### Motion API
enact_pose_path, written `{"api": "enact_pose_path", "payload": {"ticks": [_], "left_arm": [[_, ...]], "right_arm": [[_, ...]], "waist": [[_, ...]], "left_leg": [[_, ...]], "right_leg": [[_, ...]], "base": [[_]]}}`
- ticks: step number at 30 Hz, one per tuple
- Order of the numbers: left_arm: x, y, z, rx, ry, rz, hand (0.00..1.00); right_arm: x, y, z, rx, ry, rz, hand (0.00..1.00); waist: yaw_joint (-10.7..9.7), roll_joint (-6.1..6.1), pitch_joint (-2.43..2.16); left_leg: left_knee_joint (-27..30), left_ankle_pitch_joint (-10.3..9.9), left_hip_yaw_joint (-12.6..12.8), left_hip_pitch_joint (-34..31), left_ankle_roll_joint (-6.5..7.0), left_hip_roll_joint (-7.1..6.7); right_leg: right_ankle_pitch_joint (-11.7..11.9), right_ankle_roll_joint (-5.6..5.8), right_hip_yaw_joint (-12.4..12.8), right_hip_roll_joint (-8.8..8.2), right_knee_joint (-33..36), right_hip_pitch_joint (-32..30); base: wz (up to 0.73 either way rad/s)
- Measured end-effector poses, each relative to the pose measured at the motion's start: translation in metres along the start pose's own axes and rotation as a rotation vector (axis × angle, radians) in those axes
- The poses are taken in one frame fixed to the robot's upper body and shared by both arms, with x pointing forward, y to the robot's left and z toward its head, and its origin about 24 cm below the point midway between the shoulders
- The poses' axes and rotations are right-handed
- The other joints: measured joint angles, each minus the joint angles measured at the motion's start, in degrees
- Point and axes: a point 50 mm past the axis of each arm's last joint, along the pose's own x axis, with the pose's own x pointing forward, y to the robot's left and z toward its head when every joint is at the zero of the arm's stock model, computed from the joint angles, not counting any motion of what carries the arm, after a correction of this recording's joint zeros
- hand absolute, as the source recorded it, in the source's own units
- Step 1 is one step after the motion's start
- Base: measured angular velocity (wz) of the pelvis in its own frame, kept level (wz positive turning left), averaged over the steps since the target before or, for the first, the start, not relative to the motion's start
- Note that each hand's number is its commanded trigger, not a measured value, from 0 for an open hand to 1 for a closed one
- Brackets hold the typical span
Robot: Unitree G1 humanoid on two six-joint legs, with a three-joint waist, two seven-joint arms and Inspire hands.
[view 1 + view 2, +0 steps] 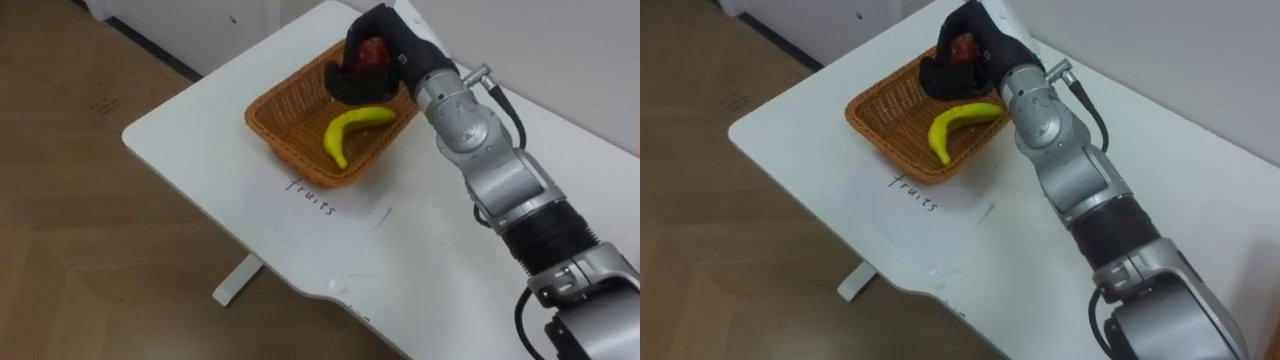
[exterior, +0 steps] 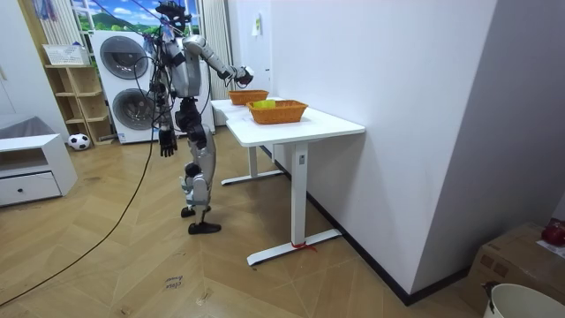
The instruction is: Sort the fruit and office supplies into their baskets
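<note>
- The right hand [image 1: 385, 62], in a dark glove-like cover, is curled round a red fruit [image 1: 372, 52], probably an apple, though most of it is hidden by the hand.
- The hand and the fruit are held over the far end of a wicker basket [image 1: 285, 150], above its rim. The fruit does not touch the basket floor.
- A yellow banana [image 1: 350, 128] lies in the same basket, just beside the hand on the side nearer the robot, its curve open towards the front rim.
- The basket stands near one end of a white surface [image 1: 200, 120], turned at an angle to its edge.
- A sheet of paper [image 1: 330, 215] with a handwritten word lies flat on the surface, touching the basket's near rim.
- The right arm reaches across the surface from the eye views' lower right to the basket.
- In the room view the robot stands upright on the wooden floor at the far end of the surface, with washing machines [image 2: 124, 79] behind it.
- The left hand [image 2: 166, 141] hangs at the robot's side, well apart from the surface; it is too small there to tell whether it is open or closed.
- A second basket [image 2: 277, 112] stands on the nearer end of the surface, with something yellow-green inside.
</note>
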Motion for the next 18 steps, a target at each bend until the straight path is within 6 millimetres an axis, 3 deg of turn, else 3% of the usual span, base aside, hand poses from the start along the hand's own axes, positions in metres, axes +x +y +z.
{"api": "enact_pose_path", "payload": {"ticks": [14,16,17,18], "left_arm": [[-0.002,0.001,-0.004,0.002,-0.009,0.003,0.0],[-0.002,0.003,-0.002,0.004,-0.021,0.012,0.0],[-0.002,0.004,0.0,0.005,-0.03,0.018,0.0],[-0.002,0.005,0.0,0.004,-0.033,0.02,0.0]], "right_arm": [[0.0,0.014,-0.008,-0.024,0.035,0.051,1.0],[0.0,0.014,-0.015,-0.028,0.063,0.052,1.0],[-0.001,0.015,-0.018,-0.028,0.075,0.053,0.93],[-0.001,0.015,-0.018,-0.028,0.077,0.053,0.51]], "waist": [[0.4,-0.43,-0.01],[0.4,-0.87,-0.27],[0.4,-1.13,-0.29],[0.4,-1.24,-0.25]], "left_leg": [[0.1,0.0,-0.7,0.2,0.06,-0.38],[0.2,0.0,-0.8,0.1,0.07,-0.4],[0.2,0.0,-0.7,0.2,0.07,-0.39],[0.2,0.0,-0.6,0.3,0.07,-0.38]], "right_leg": [[0.0,0.01,-0.8,-0.33,-0.2,0.6],[0.0,0.01,-0.8,-0.32,-0.2,0.7],[0.0,0.01,-0.6,-0.32,-0.2,0.7],[0.0,0.01,-0.6,-0.31,-0.2,0.7]], "base": [[0.04],[0.0],[0.0],[0.0]]}}
